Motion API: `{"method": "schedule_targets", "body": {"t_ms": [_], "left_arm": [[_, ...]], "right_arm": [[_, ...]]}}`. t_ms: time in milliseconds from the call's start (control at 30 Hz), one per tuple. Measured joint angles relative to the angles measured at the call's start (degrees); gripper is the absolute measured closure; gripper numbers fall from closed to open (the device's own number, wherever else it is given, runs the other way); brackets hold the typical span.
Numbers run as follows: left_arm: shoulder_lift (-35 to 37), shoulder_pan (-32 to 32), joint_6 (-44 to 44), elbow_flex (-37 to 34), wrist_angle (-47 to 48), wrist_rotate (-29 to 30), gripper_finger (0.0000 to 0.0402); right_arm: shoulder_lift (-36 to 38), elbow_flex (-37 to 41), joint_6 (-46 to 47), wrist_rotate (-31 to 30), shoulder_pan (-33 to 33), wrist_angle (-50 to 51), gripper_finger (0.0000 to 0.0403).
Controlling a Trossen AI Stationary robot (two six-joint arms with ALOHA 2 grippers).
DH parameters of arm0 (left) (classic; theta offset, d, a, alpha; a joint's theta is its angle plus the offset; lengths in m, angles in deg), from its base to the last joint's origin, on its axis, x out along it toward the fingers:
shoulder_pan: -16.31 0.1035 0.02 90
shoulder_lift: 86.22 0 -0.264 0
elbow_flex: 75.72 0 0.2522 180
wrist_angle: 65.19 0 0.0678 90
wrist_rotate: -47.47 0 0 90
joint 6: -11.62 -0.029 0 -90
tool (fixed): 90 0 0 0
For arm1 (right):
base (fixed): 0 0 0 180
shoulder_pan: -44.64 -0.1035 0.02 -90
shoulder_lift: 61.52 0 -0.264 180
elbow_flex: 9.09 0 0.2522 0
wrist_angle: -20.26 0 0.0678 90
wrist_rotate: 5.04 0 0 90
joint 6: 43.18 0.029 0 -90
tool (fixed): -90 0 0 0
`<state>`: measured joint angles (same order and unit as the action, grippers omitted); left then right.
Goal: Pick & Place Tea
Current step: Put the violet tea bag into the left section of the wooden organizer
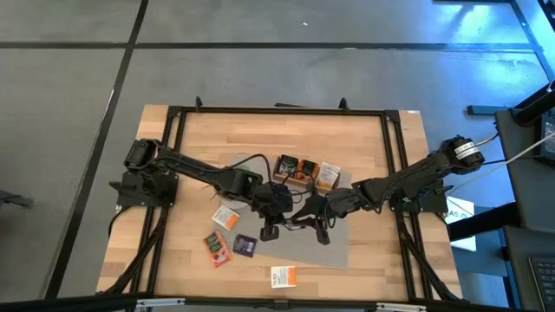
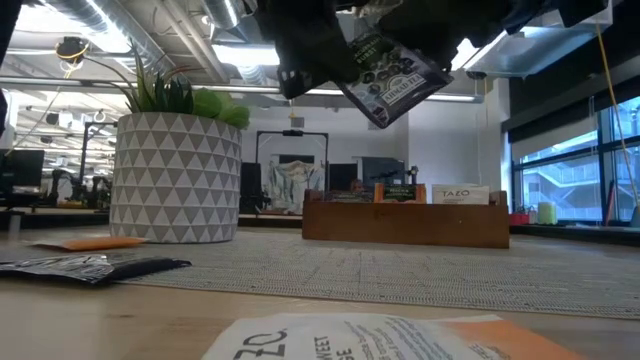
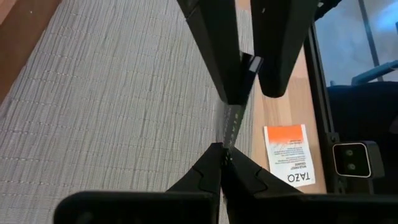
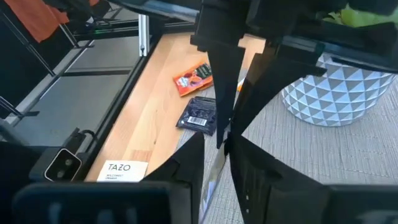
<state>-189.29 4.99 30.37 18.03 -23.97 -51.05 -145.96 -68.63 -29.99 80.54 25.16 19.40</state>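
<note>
- Raised dark sachet: hanging tilted in the air over the grey mat, well clear of its weave.
- Left gripper: pinching together on one edge of the raised dark sachet.
- Right gripper: meeting the same sachet from the opposite side, tip to tip with the left; grip cannot be told.
- Wooden box: sitting at the mat's far edge, with sachets standing inside it.
- Plant pot: standing on the mat beside the box.
- Orange-red sachet and loose dark sachet: lying flat at the mat's left edge.
- White-and-orange sachet: lying alone near the counter's front edge.
</note>
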Motion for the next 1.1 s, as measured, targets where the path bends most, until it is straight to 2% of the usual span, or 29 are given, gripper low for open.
{"method": "schedule_targets", "body": {"t_ms": [133,333,467,600,700,933,1033,1100], "left_arm": [[0.0,0.0,0.0,0.0,-0.3,0.0,0.0398],[0.0,0.0,0.5,0.0,-0.3,0.0,0.0399],[0.0,0.0,0.5,-0.1,-0.4,0.0,0.0390],[0.0,0.0,0.3,-0.1,-0.4,0.0,0.0361],[1.0,0.0,-2.2,-0.1,0.5,0.4,0.0327],[5.5,-1.0,-5.2,-3.2,0.5,4.0,0.0285],[8.3,-2.2,-5.2,-6.2,-4.5,5.1,0.0281],[9.8,-2.8,-5.2,-8.6,-9.4,6.6,0.0282]], "right_arm": [[0.0,0.0,0.0,0.0,0.2,-0.4,0.0336],[0.0,0.0,0.1,0.0,0.6,-0.1,0.0394],[0.0,0.0,0.9,0.0,0.6,-0.1,0.0394],[0.0,0.0,-0.8,-0.4,0.6,0.7,0.0398],[0.5,0.1,-2.2,-3.9,0.6,1.1,0.0399],[6.1,4.6,-2.8,-5.5,2.8,1.2,0.0399],[8.9,9.0,-3.0,-9.0,4.1,-5.1,0.0399],[9.5,12.1,-4.6,-13.9,4.9,-12.9,0.0399]]}}
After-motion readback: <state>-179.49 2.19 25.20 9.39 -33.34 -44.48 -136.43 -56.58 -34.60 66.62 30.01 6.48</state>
